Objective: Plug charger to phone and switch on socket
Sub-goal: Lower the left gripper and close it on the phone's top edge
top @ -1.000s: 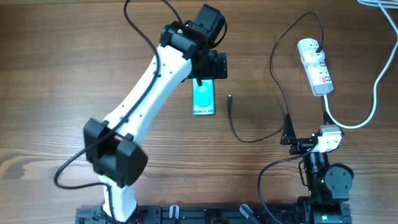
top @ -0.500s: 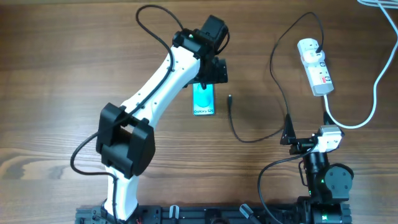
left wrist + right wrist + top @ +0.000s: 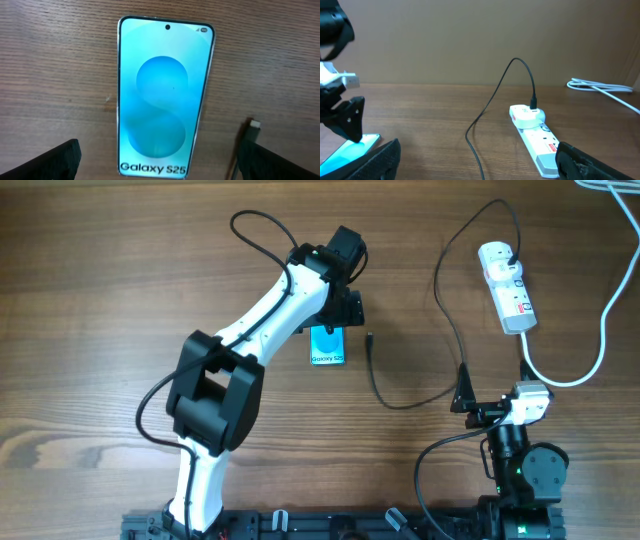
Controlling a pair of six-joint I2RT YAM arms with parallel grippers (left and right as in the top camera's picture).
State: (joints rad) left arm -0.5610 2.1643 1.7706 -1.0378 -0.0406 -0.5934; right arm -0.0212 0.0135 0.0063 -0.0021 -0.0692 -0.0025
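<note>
The phone lies flat on the wooden table, teal screen up, with the "Galaxy S25" strip at its near end; it fills the left wrist view. My left gripper hovers over the phone's far end, open, its fingers on either side of the phone and apart from it. The charger cable runs from the socket to its small plug tip, which lies just right of the phone. My right gripper is open and empty near the front edge. The socket shows in the right wrist view.
A thick white cord loops from the socket along the right edge of the table. The charger's plug sits in the socket's far outlet. The right arm's base stands at the front right.
My left arm has swung its elbow to the right and its gripper has shifted slightly over the phone's far end. The right arm, the cable and the socket have not moved.
</note>
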